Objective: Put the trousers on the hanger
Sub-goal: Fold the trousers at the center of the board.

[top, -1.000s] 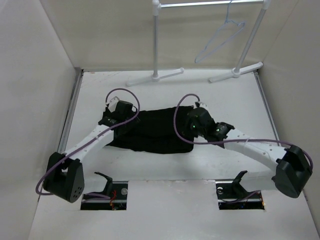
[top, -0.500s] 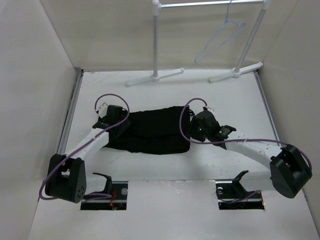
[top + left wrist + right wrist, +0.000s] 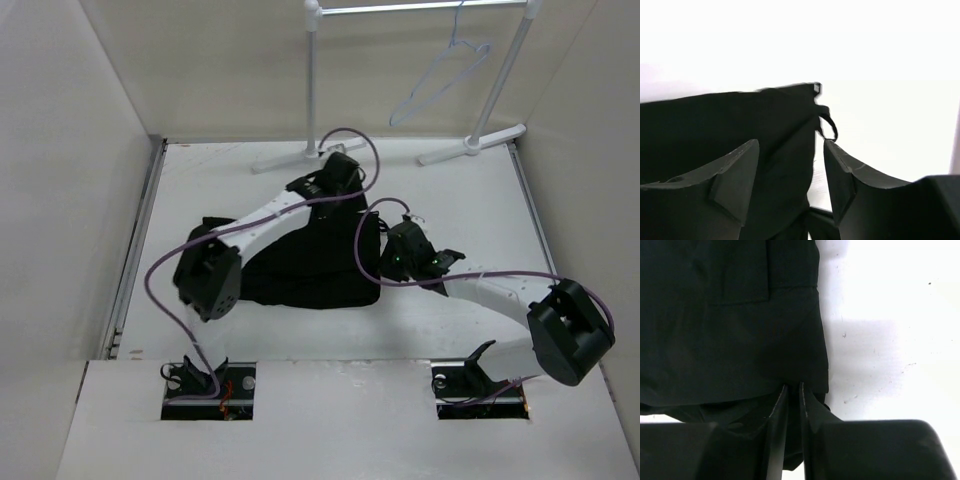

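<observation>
Soft black trousers (image 3: 310, 265) lie folded on the table (image 3: 460, 190), well apart from the hanger (image 3: 440, 75) on the far rail (image 3: 420, 8). The left tool (image 3: 790, 147) gapes wide above a looped corner. The right tool (image 3: 792, 390) appears pinched on the fabric edge. The cloth is limp and light, likely best gripped at its thicker seamed edge.

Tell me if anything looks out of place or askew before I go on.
Nothing spilled or damaged. The hanger hangs on the rail, slanting rather than level. The trousers lie folded on the table; the right gripper is shut on their edge, the left gripper open above a corner.
</observation>
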`<state>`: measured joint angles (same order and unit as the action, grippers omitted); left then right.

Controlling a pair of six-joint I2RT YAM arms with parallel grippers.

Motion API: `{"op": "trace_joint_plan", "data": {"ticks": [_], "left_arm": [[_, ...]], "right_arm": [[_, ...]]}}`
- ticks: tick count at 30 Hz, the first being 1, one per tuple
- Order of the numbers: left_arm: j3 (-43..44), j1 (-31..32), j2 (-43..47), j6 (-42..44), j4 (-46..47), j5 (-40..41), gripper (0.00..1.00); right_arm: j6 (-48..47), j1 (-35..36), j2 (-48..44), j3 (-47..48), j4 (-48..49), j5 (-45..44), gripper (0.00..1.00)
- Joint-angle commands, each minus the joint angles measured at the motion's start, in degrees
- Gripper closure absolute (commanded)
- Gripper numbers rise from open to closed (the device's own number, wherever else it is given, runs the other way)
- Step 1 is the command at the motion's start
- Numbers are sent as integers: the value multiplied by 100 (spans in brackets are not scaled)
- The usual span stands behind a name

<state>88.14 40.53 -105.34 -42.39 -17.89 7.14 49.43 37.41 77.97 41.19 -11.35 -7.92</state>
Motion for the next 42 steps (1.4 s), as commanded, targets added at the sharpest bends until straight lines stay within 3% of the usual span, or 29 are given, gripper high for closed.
{"op": "trace_joint_plan", "data": {"ticks": [1,8,13,24,26,29,31,38,42], "left_arm": [[896,301,-757,766,-742,-555,47],[1583,407,-1629,1066,-936,-722,47],[1488,355,-1797,1137,-857,-302,65],[1426,319,-1955,952,-698,-177,67],[1364,337,-1921,900,-681,-221,67],[1233,354,-1762,829,-584,-239,66],[1171,354,-1666,803,-566,-239,66],[1109,363,-1551,750,-566,-257,65],[1083,381,-1560,732,-566,-300,65]], "right_arm": [[-144,-63,16,73,327,-174,82],[-127,-28,-168,109,73,-297,86],[-74,86,-510,30,-279,-377,87],[707,771,-1126,-673,-737,-411,93],[770,799,-1240,-753,-667,-508,90],[534,633,-1346,-665,-369,-526,62],[253,360,-1242,-473,-280,-439,52],[-302,-150,-293,11,282,71,48],[-381,-186,51,179,546,300,55]]}}
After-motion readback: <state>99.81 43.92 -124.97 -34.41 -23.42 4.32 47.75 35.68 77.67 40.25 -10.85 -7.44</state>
